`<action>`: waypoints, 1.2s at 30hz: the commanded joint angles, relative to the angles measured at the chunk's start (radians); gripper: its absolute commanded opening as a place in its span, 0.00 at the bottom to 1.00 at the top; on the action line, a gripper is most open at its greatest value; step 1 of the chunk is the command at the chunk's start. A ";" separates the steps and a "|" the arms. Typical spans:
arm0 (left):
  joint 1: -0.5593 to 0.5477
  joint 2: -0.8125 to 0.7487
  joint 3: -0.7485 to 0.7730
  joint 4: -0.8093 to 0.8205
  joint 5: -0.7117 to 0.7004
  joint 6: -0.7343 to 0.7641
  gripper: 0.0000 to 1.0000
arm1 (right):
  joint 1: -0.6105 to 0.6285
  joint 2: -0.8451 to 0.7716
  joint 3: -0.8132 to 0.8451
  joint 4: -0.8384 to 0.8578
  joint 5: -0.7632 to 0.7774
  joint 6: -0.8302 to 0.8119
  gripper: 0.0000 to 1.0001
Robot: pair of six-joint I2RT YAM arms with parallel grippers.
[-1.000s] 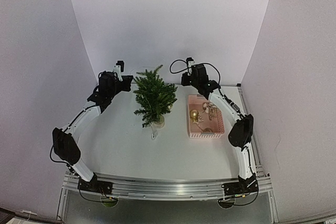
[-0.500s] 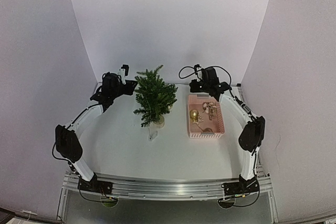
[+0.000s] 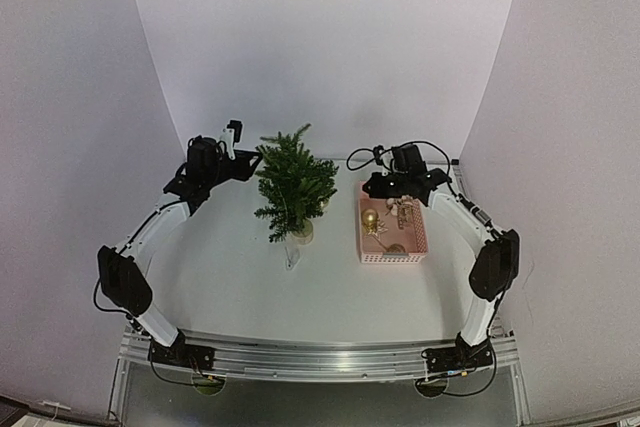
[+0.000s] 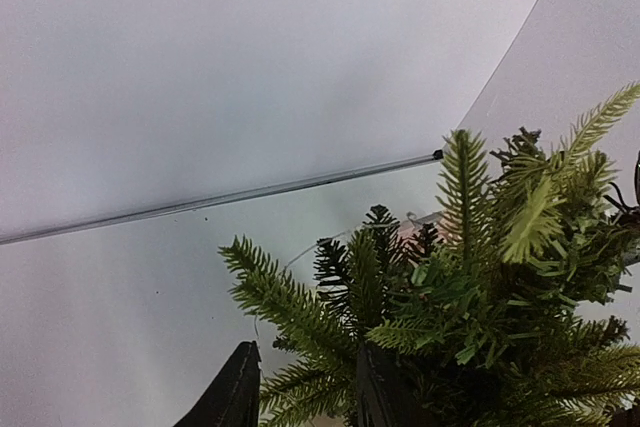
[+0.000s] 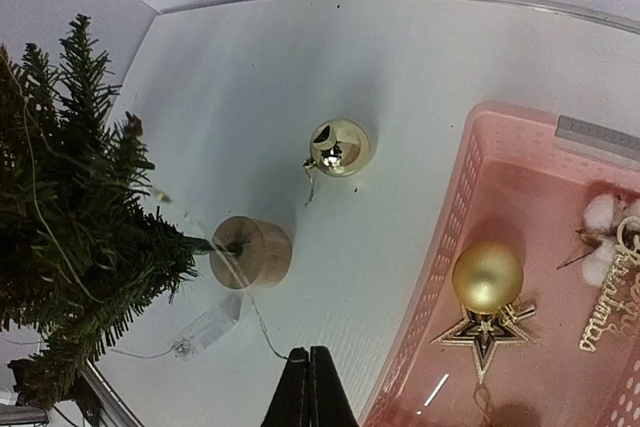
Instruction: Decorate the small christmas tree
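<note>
Left wrist | left gripper (image 4: 306, 357) part-open | amid small christmas tree (image 4: 480, 277) branches

One small christmas tree (image 3: 293, 185), one pink basket (image 5: 445, 247), two gold baubles (image 5: 338, 147) (image 5: 487, 277), one star ornament (image 5: 487, 332), one gold script ornament (image 5: 610, 299), one cotton sprig (image 5: 600, 215)

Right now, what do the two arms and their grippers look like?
The left arm and right arm have white links and bulky black joints. A black cable loops at the right wrist. The left gripper and right gripper have slim, black, tapered fingers.
</note>
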 commanded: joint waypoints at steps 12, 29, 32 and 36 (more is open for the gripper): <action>0.014 -0.176 -0.068 0.048 0.130 0.054 0.40 | 0.013 -0.146 -0.152 -0.025 -0.304 0.083 0.00; -0.086 -0.331 -0.217 -0.022 0.230 0.135 0.41 | 0.173 -0.206 -0.276 0.323 -0.369 0.496 0.00; -0.175 -0.379 -0.266 -0.022 0.230 0.197 0.47 | 0.194 -0.203 -0.311 0.455 -0.337 0.604 0.00; -0.258 -0.389 -0.297 -0.029 0.240 0.226 0.56 | 0.219 -0.194 -0.338 0.598 -0.262 0.711 0.00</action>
